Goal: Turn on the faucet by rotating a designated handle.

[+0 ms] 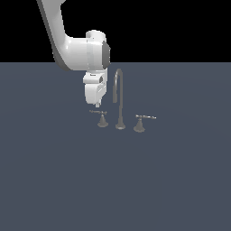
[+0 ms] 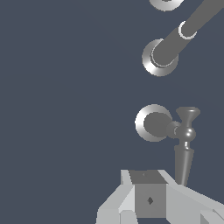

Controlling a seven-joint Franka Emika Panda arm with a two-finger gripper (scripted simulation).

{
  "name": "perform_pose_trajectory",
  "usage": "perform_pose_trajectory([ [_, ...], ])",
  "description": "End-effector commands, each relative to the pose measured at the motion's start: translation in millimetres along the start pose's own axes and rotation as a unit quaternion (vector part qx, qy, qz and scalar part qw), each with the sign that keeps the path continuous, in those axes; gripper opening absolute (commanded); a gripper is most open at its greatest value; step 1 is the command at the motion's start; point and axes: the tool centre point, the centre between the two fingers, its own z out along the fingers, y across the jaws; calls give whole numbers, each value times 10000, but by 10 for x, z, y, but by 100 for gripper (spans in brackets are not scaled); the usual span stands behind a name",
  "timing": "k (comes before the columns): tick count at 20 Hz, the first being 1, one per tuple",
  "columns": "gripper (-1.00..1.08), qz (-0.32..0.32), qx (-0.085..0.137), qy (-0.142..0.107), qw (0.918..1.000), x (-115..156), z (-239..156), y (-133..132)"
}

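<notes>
The faucet (image 1: 119,98) is a thin grey gooseneck spout with a low lever handle on each side. The handle (image 1: 102,118), the smaller one with a dull-grey lever, stands on the exterior view's left of the spout. My gripper (image 1: 96,107) hangs just above the outer end of its lever, apparently shut and holding nothing. In the wrist view the handle's cone base (image 2: 151,123) and its lever (image 2: 185,148) lie just past my gripper (image 2: 148,192). The lever's tip ends close beside the fingers (image 2: 149,200), with no clear contact. The spout (image 2: 175,41) lies beyond.
The larger twin handle (image 1: 140,122) with a brighter whitish lever stands on the exterior view's right of the spout; only the edge of its base (image 2: 166,3) shows in the wrist view. All stand on a flat dark blue-grey surface (image 1: 54,180).
</notes>
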Motion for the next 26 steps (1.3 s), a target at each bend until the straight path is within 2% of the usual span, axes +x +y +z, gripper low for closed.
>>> perform_pose_trajectory([
  [1,-100,165,44,57,9998,-19,120,-36],
  [14,-100,387,99,139,9991,-49,306,-72],
  [26,-100,391,102,139,9991,-242,319,270],
])
